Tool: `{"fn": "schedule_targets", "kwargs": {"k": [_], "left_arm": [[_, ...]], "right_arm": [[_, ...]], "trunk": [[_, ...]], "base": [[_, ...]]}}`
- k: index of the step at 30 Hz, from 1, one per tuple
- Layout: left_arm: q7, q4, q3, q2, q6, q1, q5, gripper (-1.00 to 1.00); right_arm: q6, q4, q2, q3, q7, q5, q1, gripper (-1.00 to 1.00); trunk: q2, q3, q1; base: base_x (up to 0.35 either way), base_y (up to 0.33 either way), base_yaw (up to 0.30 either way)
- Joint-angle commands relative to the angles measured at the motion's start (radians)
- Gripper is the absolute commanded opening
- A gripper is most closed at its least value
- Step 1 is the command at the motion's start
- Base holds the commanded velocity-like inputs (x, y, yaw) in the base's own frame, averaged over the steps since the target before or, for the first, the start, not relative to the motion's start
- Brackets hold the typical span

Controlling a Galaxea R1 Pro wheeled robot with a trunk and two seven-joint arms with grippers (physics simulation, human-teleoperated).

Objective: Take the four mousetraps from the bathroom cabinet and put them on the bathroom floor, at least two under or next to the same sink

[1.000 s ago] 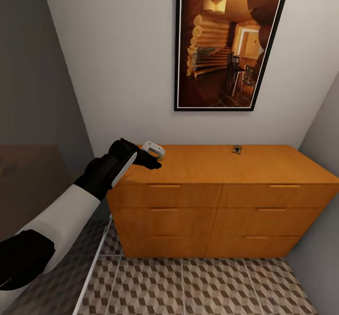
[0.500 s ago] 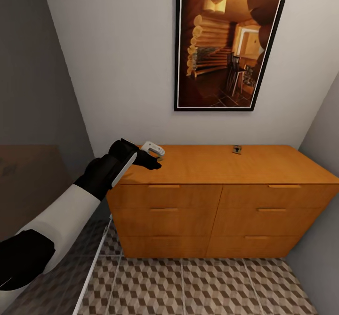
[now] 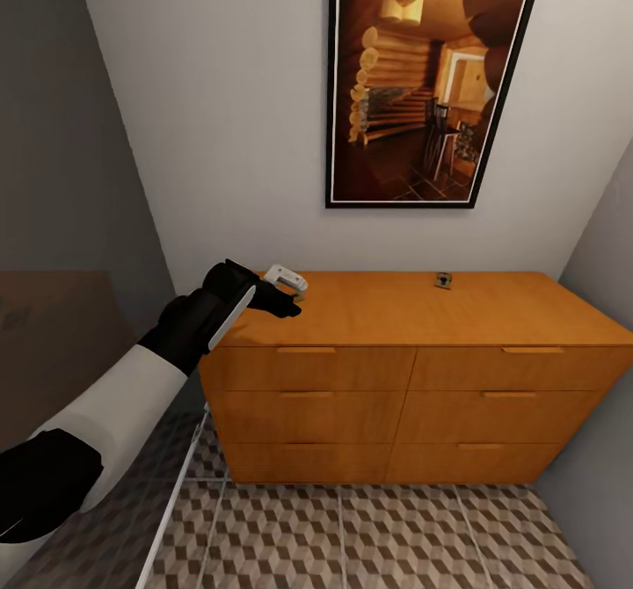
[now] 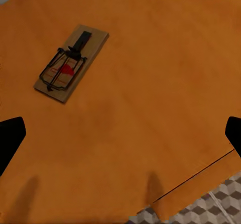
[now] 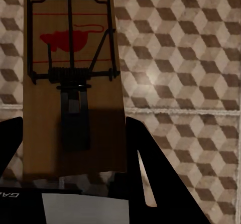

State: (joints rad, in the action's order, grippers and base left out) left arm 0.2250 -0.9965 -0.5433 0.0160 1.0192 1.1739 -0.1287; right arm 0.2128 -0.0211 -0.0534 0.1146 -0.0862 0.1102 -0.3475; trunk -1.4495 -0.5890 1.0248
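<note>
Cabinet (image 3: 413, 312) top with a mousetrap (image 3: 441, 280).

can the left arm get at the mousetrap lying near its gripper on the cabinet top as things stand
Probably yes. In the left wrist view the mousetrap lies flat on the bare cabinet top, with the left gripper open above it and nothing between them. It would likely need to shift sideways before closing.

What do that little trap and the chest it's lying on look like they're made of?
The mousetrap seems to be a flat board of pale brown wood with a matte face, carrying thin dark wire parts, probably metal, and a red printed mark. The cabinet looks like orange-brown wood or veneer, smooth with a soft satin sheen, its slim bar handles in the same tone. As these are simulator renders, the materials are only suggested.
</note>
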Motion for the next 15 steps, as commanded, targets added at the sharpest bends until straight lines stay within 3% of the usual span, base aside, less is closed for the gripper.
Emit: {"fn": "schedule_targets", "kwargs": {"k": [1,15], "left_arm": [[-0.006,0.0,-0.003,0.001,0.004,0.001,-0.01,1.0],[-0.006,0.0,-0.004,0.001,0.004,0.001,-0.01,1.0]], "right_arm": [[0.004,0.001,0.0,0.008,-0.004,0.011,-0.001,-1.0],[0.004,0.001,0.0,0.008,-0.004,0.011,-0.001,-1.0]], "trunk": [[0.0,-0.001,0.0],[0.0,-0.001,0.0]], "base": [[0.167,0.0,0.0],[0.276,0.0,0.0]]}}
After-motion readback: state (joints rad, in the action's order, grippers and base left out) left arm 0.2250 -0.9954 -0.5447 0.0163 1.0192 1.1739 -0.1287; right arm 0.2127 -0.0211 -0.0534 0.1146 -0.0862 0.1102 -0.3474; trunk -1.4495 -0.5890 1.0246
